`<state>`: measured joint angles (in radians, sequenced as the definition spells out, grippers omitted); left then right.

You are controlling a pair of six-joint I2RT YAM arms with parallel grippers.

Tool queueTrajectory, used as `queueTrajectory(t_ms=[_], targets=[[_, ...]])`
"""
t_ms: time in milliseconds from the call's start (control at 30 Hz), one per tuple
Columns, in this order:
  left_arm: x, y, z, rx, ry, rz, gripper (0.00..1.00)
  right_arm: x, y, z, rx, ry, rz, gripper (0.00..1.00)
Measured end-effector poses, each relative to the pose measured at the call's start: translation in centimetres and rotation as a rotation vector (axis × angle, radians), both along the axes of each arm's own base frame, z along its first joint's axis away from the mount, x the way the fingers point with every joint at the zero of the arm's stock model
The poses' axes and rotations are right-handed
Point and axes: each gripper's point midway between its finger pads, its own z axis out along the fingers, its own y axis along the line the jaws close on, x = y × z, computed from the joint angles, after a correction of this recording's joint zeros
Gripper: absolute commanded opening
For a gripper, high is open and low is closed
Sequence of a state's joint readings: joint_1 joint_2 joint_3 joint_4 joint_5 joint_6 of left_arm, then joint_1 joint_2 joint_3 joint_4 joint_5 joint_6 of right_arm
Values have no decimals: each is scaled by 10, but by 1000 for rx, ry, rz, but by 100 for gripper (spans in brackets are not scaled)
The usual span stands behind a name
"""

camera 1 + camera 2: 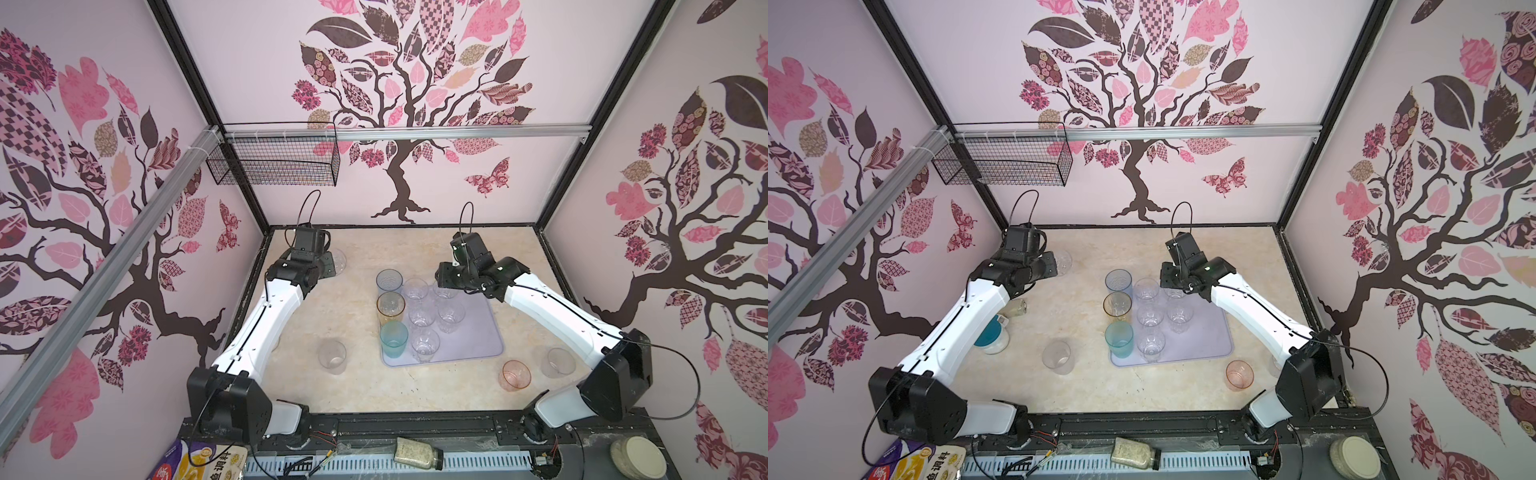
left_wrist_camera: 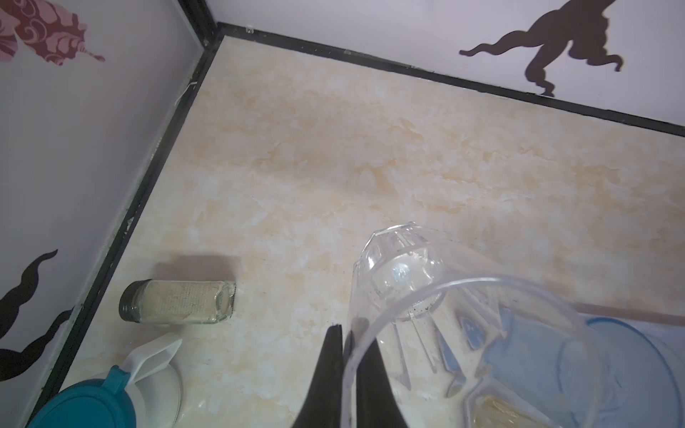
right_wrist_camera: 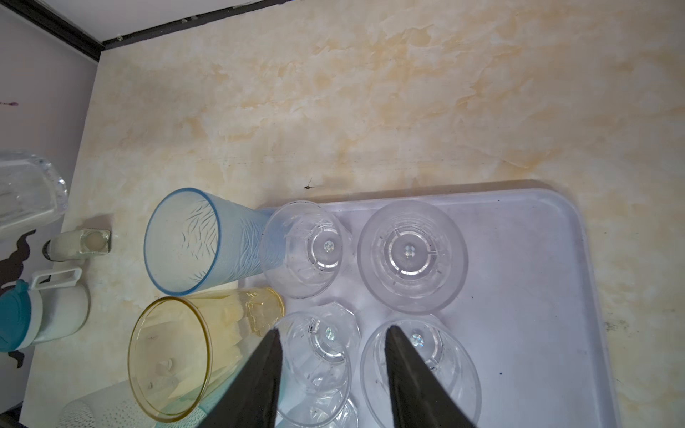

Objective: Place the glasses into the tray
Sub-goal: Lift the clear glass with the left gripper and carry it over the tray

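Eight glasses point(image 1: 422, 313) are standing in the tray point(image 1: 478, 340), and the left pincer point(image 2: 346, 335) is pinching the rim of a ninth glass point(image 2: 400, 274) near the back-left corner while the right pincer point(image 3: 332, 329) is hovering spread above the tray. A pink glass point(image 1: 515, 375), a front-left tumbler point(image 1: 332, 356) and a front-right tumbler point(image 1: 559, 362) are waiting on the marbled worktop point(image 1: 415, 249), which tree-patterned pink walls point(image 1: 257, 75) are enclosing.

The left wrist point(image 1: 309, 251) hides most of one clear glass point(image 1: 340, 262).
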<state>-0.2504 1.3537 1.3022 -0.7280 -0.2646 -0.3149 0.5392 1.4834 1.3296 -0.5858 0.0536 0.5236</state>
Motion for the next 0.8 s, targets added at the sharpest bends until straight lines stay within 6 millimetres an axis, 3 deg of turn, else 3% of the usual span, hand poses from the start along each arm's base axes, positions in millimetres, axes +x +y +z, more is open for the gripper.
queueTrajectory(t_ms=[67, 167, 300, 400, 500, 633, 800], targets=[[-5, -21, 10, 5, -21, -56, 0, 5, -15, -2, 17, 6, -46, 49], [-12, -75, 25, -2, -51, -192, 0, 11, -41, -6, 48, 20, -129, 49], [-34, -177, 32, -29, -64, -461, 0, 10, -86, -19, 113, 51, -269, 50], [-67, -256, 21, -39, -41, -681, 0, 5, -120, -32, 145, 85, -381, 51], [-101, -308, -6, -33, 22, -836, 0, 3, -136, -38, 150, 100, -443, 51], [-129, -341, -54, 12, 139, -945, 0, 4, -136, -36, 160, 93, -450, 52], [-140, -350, -89, 61, 225, -982, 0, 6, -136, -34, 168, 81, -452, 52]])
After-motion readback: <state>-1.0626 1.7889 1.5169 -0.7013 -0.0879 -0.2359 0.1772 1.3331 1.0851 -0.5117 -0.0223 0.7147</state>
